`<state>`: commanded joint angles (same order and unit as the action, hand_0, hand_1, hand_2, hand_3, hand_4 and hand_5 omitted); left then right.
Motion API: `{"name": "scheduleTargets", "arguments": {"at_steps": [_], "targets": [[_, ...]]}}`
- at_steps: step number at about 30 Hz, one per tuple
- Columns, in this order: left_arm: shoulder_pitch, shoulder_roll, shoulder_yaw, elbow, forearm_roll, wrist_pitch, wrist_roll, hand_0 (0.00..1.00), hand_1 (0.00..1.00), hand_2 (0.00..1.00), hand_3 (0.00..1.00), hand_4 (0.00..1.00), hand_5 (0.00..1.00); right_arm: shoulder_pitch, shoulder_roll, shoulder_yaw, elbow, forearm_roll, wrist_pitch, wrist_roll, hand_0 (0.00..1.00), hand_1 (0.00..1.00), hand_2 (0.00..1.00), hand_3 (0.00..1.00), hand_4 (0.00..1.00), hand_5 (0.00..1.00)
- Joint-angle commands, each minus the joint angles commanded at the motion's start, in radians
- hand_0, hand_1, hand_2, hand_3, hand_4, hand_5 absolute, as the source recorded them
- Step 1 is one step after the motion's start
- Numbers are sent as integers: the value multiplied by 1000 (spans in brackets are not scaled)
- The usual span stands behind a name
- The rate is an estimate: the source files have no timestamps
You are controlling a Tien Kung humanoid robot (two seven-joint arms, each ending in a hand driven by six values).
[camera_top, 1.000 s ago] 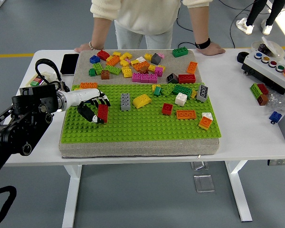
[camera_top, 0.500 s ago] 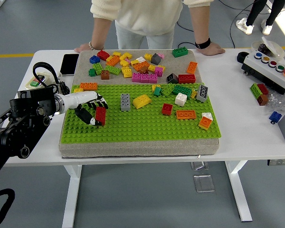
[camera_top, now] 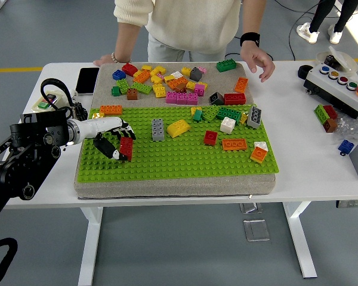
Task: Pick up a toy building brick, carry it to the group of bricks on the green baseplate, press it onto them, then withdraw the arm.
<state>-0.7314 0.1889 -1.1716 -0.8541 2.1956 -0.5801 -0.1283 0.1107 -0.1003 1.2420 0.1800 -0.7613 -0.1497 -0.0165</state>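
Observation:
My left hand reaches in from the left over the left part of the green baseplate. Its fingers are curled around a red brick that is held flat, low over the plate or touching it; I cannot tell which. To the right on the plate lie a grey brick, a yellow brick, a small red brick and an orange brick. My right arm is out of the picture.
Several loose bricks lie on the grey mat behind the plate. A person stands at the far side, one hand on the table, the other hand raised over the mat's right corner. A phone lies far left, a button box far right.
My left hand has drawn slightly left and towards me with the red brick. The person's hand at the right has lifted off the table.

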Motion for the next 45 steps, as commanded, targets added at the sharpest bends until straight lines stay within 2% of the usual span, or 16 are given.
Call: {"name": "scheduleTargets", "arguments": {"at_steps": [5, 6, 11, 12, 21, 29, 30, 35, 36, 45], "targets": [[4, -2, -10, -6, -13, -4, 3, 805, 754, 744, 789, 947, 242, 1, 0, -1, 0, 0, -1, 1, 723, 637, 681, 613, 942, 489], [4, -2, -11, -6, -13, -4, 4, 820, 764, 767, 826, 962, 257, 1, 1, -1, 0, 0, -1, 1, 723, 637, 681, 614, 942, 489], [5, -6, -16, -4, -24, 1, 5, 820, 764, 767, 826, 962, 257, 2, 1, -1, 0, 2, -2, 1, 723, 637, 681, 614, 942, 489], [5, -7, -17, -4, -25, 3, 5, 831, 769, 789, 860, 970, 264, 2, 1, -1, 0, 2, -2, 1, 723, 637, 681, 613, 942, 489], [4, -7, -21, -12, -28, 12, 1, 834, 774, 795, 871, 976, 268, 1, 0, 1, 0, 1, -1, 1, 725, 637, 681, 613, 942, 490], [9, -1, -33, -55, -18, 16, -10, 837, 776, 798, 873, 987, 279, 2, 0, 2, 0, 1, 0, 1, 723, 637, 681, 612, 941, 490], [11, 1, -34, -67, -10, 19, -13, 872, 804, 795, 848, 998, 333, 2, 0, 2, 0, 1, 1, 1, 724, 637, 681, 610, 941, 490], [18, 10, -33, -103, 13, 32, -23, 872, 804, 795, 848, 998, 333, 3, -1, 4, 0, 1, 2, 0, 724, 637, 681, 610, 941, 490], [19, 12, -32, -107, 15, 33, -24, 906, 809, 790, 812, 998, 427, 3, -1, 4, 0, 0, 2, 0, 725, 637, 681, 609, 940, 489], [42, 52, -13, -136, 50, 37, -46, 924, 809, 780, 794, 998, 433, 1, -2, 6, 0, 1, 5, 1, 725, 637, 681, 610, 940, 492]]}}
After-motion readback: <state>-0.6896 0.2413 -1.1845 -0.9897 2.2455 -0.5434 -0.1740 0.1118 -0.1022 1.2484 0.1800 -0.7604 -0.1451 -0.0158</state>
